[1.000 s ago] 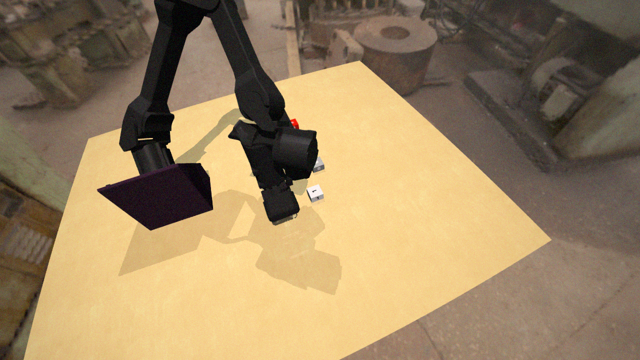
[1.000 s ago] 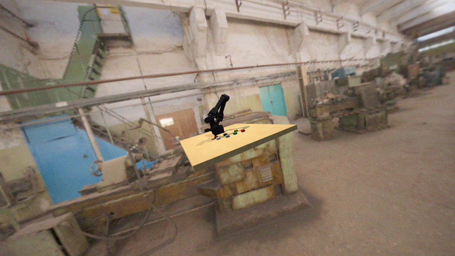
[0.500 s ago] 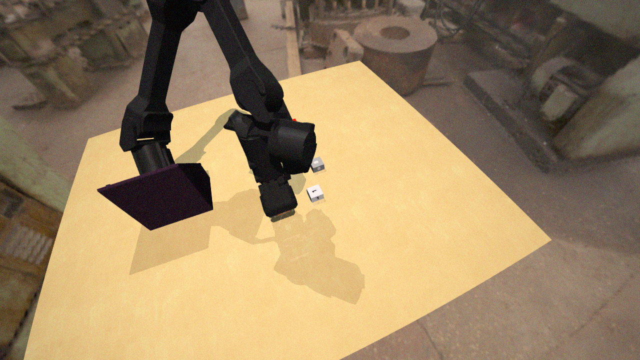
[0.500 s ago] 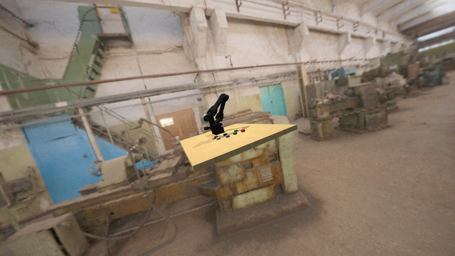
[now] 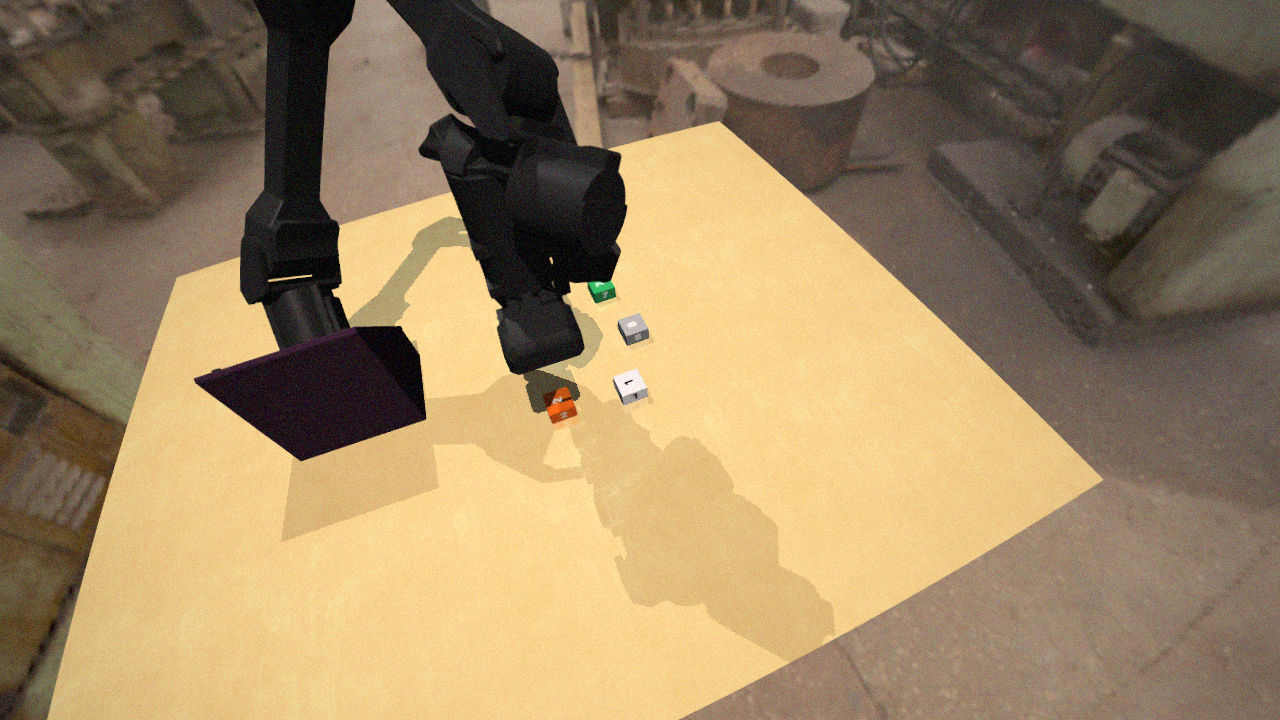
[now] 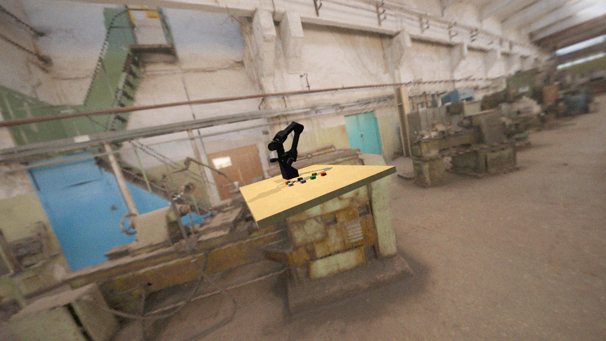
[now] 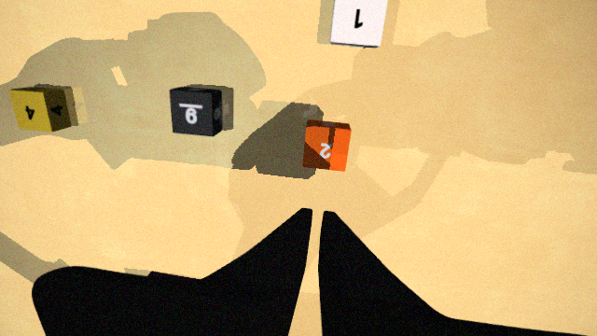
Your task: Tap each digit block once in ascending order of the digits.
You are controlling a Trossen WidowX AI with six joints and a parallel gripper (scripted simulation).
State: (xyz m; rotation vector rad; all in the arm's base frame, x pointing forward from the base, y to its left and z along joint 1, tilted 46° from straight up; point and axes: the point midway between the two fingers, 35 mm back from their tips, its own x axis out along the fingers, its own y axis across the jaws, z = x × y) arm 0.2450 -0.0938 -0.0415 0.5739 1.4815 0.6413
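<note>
My gripper (image 7: pixel 316 220) is shut and empty above the table, just short of the orange block in the wrist view. The orange block (image 5: pixel 561 410) (image 7: pixel 340 149), digit 2, lies partly in shadow. The white block (image 5: pixel 630 385) (image 7: pixel 356 23), digit 1, is at the wrist view's top edge. The black block (image 7: pixel 193 112), an underlined 9, and the yellow block (image 7: pixel 25 109), digit 4, lie left of the orange one. A grey block (image 5: pixel 632 326) and a green block (image 5: pixel 602 292), digit 7, lie beyond the white one. The red block (image 6: pixel 323 174) shows no readable digit. The arm hides several blocks in the top view.
The blocks lie on a pale yellow table (image 5: pixel 895 402) (image 6: pixel 275 207). The arm's dark base (image 5: pixel 313 394) stands at the left in the top view. Arm shadows cross the table around the orange block.
</note>
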